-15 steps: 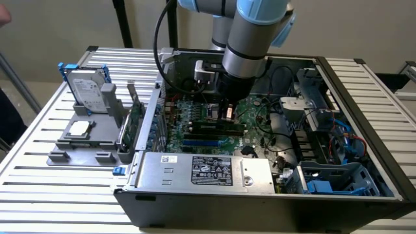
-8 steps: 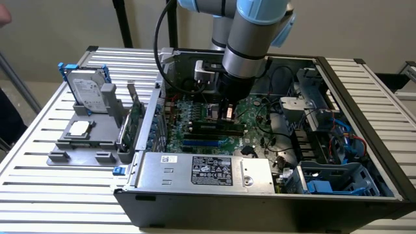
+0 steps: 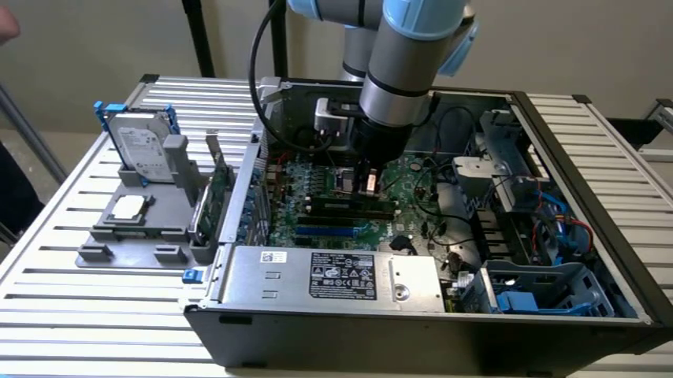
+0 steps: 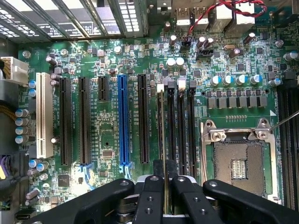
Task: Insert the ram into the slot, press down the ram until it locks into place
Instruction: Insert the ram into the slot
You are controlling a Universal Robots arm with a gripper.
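- I see the ram edge-on in the wrist view, a thin stick standing in the slot, the outermost of four parallel black memory slots, on the side towards the expansion slots.
- The gripper has its jaws clamped on the ram, the two inner fingers pressed to either face of its upper edge.
- In the exterior view the gripper stands nearly upright over the motherboard, with the ram showing as a dark stick in the slot below the jaws.
- A white latch sits at the far end of the slot; the three neighbouring memory slots run just beside it, with only narrow gaps between them.
- On the other side, a black expansion slot and the blue slot lie parallel and near.
- The CPU socket sits beyond the memory slots, its metal frame close to the last one.
- The computer case walls ring the board; a silver power supply bounds the near side, drive cages and cables crowd the exterior view's right.
- On the bench, to the exterior view's left, a grey tray carries a hard drive, well apart from the arm.
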